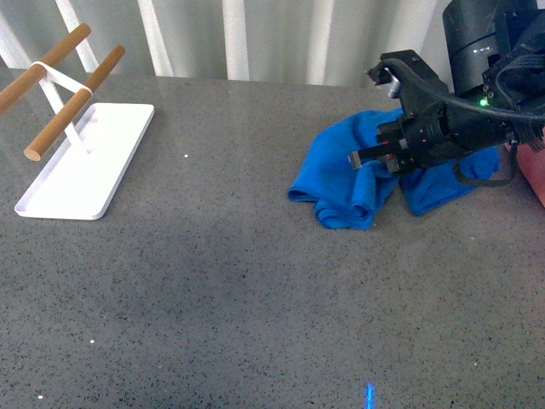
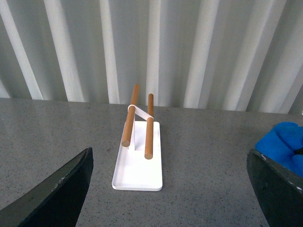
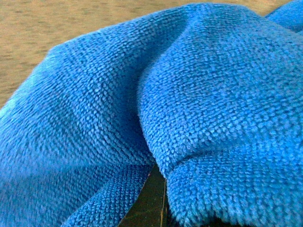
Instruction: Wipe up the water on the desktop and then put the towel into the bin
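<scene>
The blue towel [image 1: 341, 183] lies bunched on the dark grey desktop [image 1: 213, 290] at the right. My right gripper [image 1: 387, 158] reaches over it from the right and is shut on a fold. In the right wrist view the towel [image 3: 189, 94] fills the picture and wraps round the right gripper [image 3: 156, 208], hiding the pads. My left gripper [image 2: 165, 198] stands open above bare desktop, out of the front view, with the towel's edge [image 2: 284, 144] beside one finger [image 2: 279, 189]. A sliver of the pink bin [image 1: 536, 179] shows at the right edge, behind the arm. No water can be made out.
A flat white tray [image 1: 85, 158] carrying two wooden bars on a white stand sits at the far left, straight ahead of the left gripper [image 2: 139, 170]. A ribbed white wall runs behind the desktop's far edge.
</scene>
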Robot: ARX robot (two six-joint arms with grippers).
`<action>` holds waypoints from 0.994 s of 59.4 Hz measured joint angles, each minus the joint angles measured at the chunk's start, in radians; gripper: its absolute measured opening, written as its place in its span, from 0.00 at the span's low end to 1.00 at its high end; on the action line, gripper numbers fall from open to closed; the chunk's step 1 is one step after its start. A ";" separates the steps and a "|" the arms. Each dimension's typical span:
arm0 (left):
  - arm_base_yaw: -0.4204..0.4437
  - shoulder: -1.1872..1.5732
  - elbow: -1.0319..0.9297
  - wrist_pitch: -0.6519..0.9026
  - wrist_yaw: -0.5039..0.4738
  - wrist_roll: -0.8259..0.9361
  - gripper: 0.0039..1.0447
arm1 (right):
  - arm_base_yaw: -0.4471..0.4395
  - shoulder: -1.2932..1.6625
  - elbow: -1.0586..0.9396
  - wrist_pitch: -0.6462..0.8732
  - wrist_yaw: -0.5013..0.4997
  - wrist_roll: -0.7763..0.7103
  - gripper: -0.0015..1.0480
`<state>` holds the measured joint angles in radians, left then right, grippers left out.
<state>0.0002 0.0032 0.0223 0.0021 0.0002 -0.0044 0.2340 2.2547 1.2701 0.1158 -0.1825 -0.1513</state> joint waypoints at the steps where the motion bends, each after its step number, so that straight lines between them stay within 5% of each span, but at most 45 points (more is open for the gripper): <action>1: 0.000 0.000 0.000 0.000 0.000 0.000 0.94 | 0.007 -0.002 0.000 -0.011 -0.021 -0.005 0.03; 21: 0.000 0.000 0.000 0.000 0.000 0.000 0.94 | 0.058 -0.127 -0.228 -0.035 -0.247 -0.031 0.03; 38: 0.000 0.000 0.000 0.000 0.000 0.000 0.94 | 0.069 -0.395 -0.521 -0.191 -0.186 -0.208 0.03; 59: 0.000 0.000 0.000 0.000 0.000 0.000 0.94 | -0.039 -0.597 -0.581 -0.283 -0.108 -0.471 0.03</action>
<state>0.0002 0.0032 0.0223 0.0021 -0.0002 -0.0044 0.1951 1.6577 0.6888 -0.1669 -0.2905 -0.6220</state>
